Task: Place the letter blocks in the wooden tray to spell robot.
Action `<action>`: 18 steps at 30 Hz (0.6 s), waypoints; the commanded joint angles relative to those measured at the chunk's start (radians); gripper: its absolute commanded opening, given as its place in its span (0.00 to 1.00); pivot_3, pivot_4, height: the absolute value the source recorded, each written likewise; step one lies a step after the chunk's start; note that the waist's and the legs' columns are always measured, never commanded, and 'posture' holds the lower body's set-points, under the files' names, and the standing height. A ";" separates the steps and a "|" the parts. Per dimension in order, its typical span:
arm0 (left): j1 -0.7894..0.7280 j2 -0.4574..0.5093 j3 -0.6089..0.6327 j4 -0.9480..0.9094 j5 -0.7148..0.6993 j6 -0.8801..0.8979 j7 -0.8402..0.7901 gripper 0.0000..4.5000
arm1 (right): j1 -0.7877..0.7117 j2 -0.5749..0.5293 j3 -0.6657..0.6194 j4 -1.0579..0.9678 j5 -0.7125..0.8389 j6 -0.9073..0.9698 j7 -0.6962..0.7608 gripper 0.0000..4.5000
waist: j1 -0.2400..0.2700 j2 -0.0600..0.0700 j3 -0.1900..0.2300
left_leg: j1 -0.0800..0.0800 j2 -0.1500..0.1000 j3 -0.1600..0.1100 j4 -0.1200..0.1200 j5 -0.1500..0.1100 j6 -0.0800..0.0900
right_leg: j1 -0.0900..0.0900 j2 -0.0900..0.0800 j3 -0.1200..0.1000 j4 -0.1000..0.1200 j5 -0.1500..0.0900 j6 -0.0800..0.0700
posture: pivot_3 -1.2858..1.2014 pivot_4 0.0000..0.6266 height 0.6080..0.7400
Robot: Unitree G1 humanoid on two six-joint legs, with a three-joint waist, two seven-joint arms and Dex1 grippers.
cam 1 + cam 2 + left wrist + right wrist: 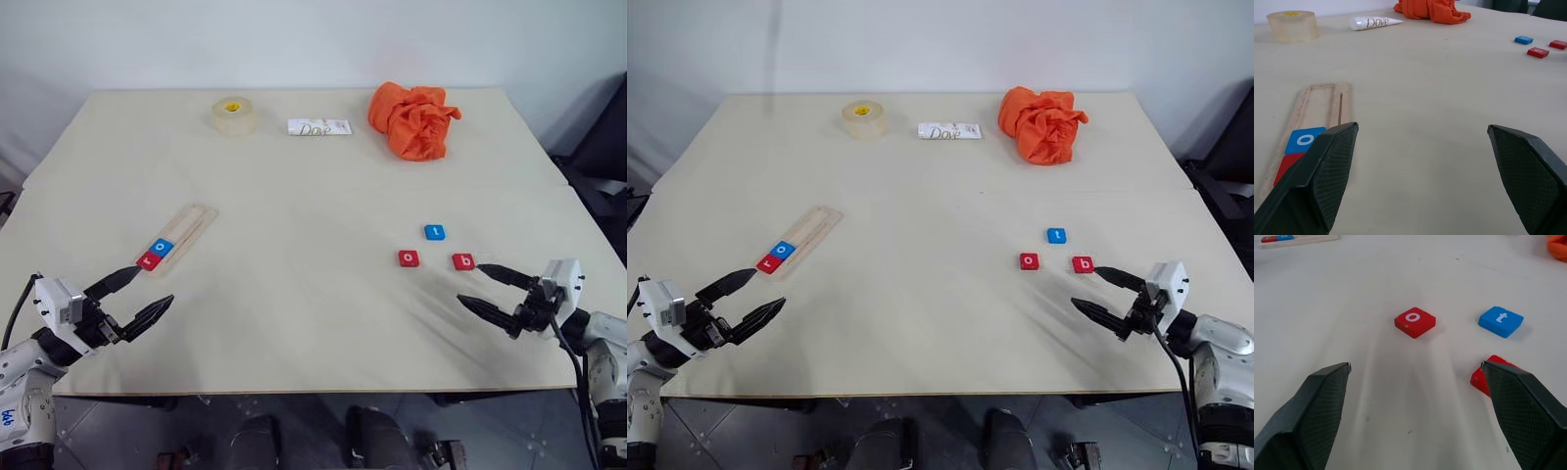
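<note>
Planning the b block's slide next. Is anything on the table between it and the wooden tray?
Nearly clear: the red o block lies just beside the red b block on the side towards the wooden tray. Beyond it, bare table up to the tray.

Pale beige tabletop [313, 186], matte, with a seam line crossing its width. Plain white wall [294, 39] directly behind the far edge. Grey tiled floor [118, 431] visible below the near edge. Lighting even and diffuse
</note>
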 commanded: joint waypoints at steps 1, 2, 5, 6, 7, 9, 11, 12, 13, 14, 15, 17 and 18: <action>0.004 0.003 0.014 -0.027 -0.021 -0.008 0.004 1.00 | -0.017 -0.016 -0.005 -0.033 0.006 0.008 -0.004 0.99 | 0.000 0.000 0.000 | 0.000 0.000 0.000 0.000 0.000 0.000 | 0.000 0.000 0.000 0.000 0.000 0.000 | 0.52 0.24 1.00; 0.002 0.003 0.015 -0.024 -0.020 -0.011 0.005 1.00 | -0.020 -0.015 -0.003 -0.034 0.005 0.009 -0.005 0.99 | 0.001 0.000 0.000 | 0.000 0.000 0.000 0.000 0.000 0.000 | 0.000 0.000 0.000 0.000 0.000 0.000 | 0.52 0.24 1.00; -0.006 -0.001 0.020 -0.026 -0.031 0.017 0.033 1.00 | -0.035 -0.017 0.004 -0.047 0.004 0.029 -0.012 0.99 | 0.001 0.000 0.000 | 0.000 0.000 0.000 0.000 0.000 0.000 | 0.000 0.000 0.000 0.000 0.000 0.000 | 0.52 0.24 1.00; -0.008 -0.001 0.023 -0.026 -0.035 0.019 0.037 1.00 | -0.041 -0.018 0.008 -0.054 0.005 0.035 -0.011 0.99 | 0.001 0.000 0.000 | 0.000 0.000 0.000 0.000 0.000 0.000 | 0.000 0.000 0.000 0.000 0.000 0.000 | 0.52 0.24 1.00; -0.011 -0.003 0.028 -0.026 -0.039 0.026 0.049 1.00 | -0.046 -0.018 0.012 -0.062 0.006 0.041 -0.011 0.99 | 0.001 0.000 0.000 | 0.000 0.000 0.000 0.000 0.000 0.000 | 0.000 0.000 0.000 0.000 0.000 0.000 | 0.52 0.24 1.00; -0.008 0.000 0.034 -0.031 -0.039 0.032 0.063 1.00 | -0.058 -0.020 0.022 -0.080 0.007 0.054 -0.007 0.99 | 0.001 0.000 0.000 | 0.000 0.000 0.000 0.000 0.000 0.000 | 0.000 0.000 0.000 0.000 0.000 0.000 | 0.52 0.24 1.00; 0.007 0.005 0.053 -0.057 -0.047 0.040 0.084 1.00 | -0.081 -0.026 0.040 -0.115 0.011 0.075 0.004 0.99 | -0.002 0.000 0.000 | 0.000 0.000 0.000 0.000 0.000 0.000 | 0.000 0.000 0.000 0.001 0.000 0.000 | 0.52 0.24 1.00; 0.016 0.006 0.068 -0.071 -0.053 0.040 0.094 1.00 | -0.090 -0.029 0.049 -0.132 0.013 0.085 0.009 0.99 | -0.003 0.000 0.000 | 0.000 0.000 0.000 0.000 0.000 0.000 | 0.000 0.000 0.000 0.001 0.000 0.000 | 0.52 0.24 1.00; 0.034 0.013 0.077 -0.084 -0.042 0.039 0.108 1.00 | -0.097 -0.033 0.057 -0.146 0.001 0.075 0.008 0.99 | -0.004 0.000 0.000 | 0.000 0.000 0.000 0.000 0.000 0.000 | 0.000 0.000 0.000 0.001 0.000 0.000 | 0.52 0.24 1.00; 0.056 0.022 0.085 -0.096 -0.027 0.043 0.123 1.00 | -0.102 -0.036 0.064 -0.157 0.001 0.077 0.020 0.99 | -0.005 0.000 0.000 | 0.000 0.000 0.000 0.000 0.000 0.000 | 0.000 0.000 0.000 0.001 0.000 0.000 | 0.52 0.24 1.00; 0.084 0.033 0.096 -0.109 -0.014 0.066 0.148 1.00 | -0.107 -0.041 0.072 -0.168 0.000 0.079 0.032 0.99 | -0.006 0.000 0.000 | 0.000 0.000 0.000 0.000 0.000 0.000 | 0.000 0.000 0.000 0.001 0.000 0.000 | 0.52 0.24 1.00; 0.128 0.053 0.111 -0.126 0.000 0.111 0.186 1.00 | -0.116 -0.048 0.084 -0.183 0.006 0.091 0.049 0.99 | -0.007 0.000 0.000 | 0.000 0.000 0.000 0.000 0.000 0.000 | 0.000 0.000 0.000 0.000 0.000 0.000 | 0.52 0.24 1.00; 0.150 0.062 0.120 -0.133 0.003 0.127 0.198 1.00 | -0.124 -0.051 0.091 -0.190 0.008 0.098 0.053 0.99 | -0.007 0.000 0.000 | 0.000 0.000 0.000 0.000 0.000 0.000 | 0.000 0.000 0.000 0.000 0.000 0.000 | 0.52 0.24 1.00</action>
